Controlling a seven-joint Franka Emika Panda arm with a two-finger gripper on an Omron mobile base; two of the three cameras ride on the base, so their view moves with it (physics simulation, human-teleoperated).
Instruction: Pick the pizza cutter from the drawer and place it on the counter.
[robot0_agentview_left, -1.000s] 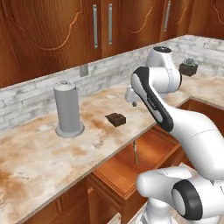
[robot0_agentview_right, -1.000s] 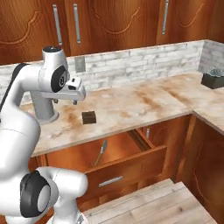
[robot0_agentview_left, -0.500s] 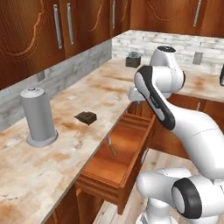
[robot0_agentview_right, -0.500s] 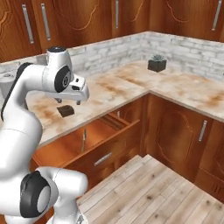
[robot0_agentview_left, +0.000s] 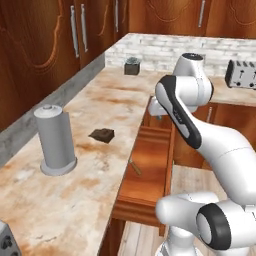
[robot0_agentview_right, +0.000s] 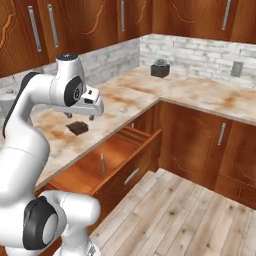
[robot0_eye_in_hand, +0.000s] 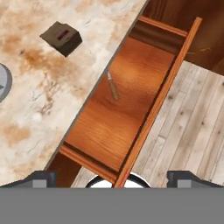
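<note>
The drawer (robot0_agentview_left: 150, 165) stands pulled out from under the long edge of the tabletop (robot0_agentview_left: 90, 200), its flat wood bottom open to view. In the hand view the drawer (robot0_eye_in_hand: 118, 109) runs slantwise, with the front board along the right side and the back toward the tabletop on the left. The pizza cutter (robot0_eye_in_hand: 113, 85) lies on the drawer bottom, close against the tabletop's overhanging edge and nearer the back of the drawer than the front; its brown handle is plain, while the wheel end slips under the tabletop's edge and is hard to make out. In the left base view the pizza cutter (robot0_agentview_left: 135, 168) shows as a short slanted stick just beside the tabletop's edge, and in the right base view the pizza cutter (robot0_agentview_right: 102, 162) lies midway along the drawer (robot0_agentview_right: 95, 170).

The gripper (robot0_agentview_right: 91, 108) hangs above the tabletop's front edge, over the drawer, well apart from the cutter. Its fingers (robot0_eye_in_hand: 37, 178) are spread wide, the two tips far apart at the bottom of the hand view, and they grasp nothing.

On the tabletop (robot0_agentview_right: 125, 95) a dark brown wedge (robot0_agentview_left: 102, 134) lies near the front edge, just inland from the drawer; the same dark brown wedge (robot0_eye_in_hand: 61, 38) shows in the hand view. A grey cylinder (robot0_agentview_left: 55, 139) stands upright on a round base farther along that run. A small dark pot (robot0_agentview_right: 160, 69) sits near the tabletop's inner corner, against the stone backsplash (robot0_agentview_right: 200, 52), and a toaster (robot0_agentview_left: 241, 74) stands on the other leg of the tabletop
</note>
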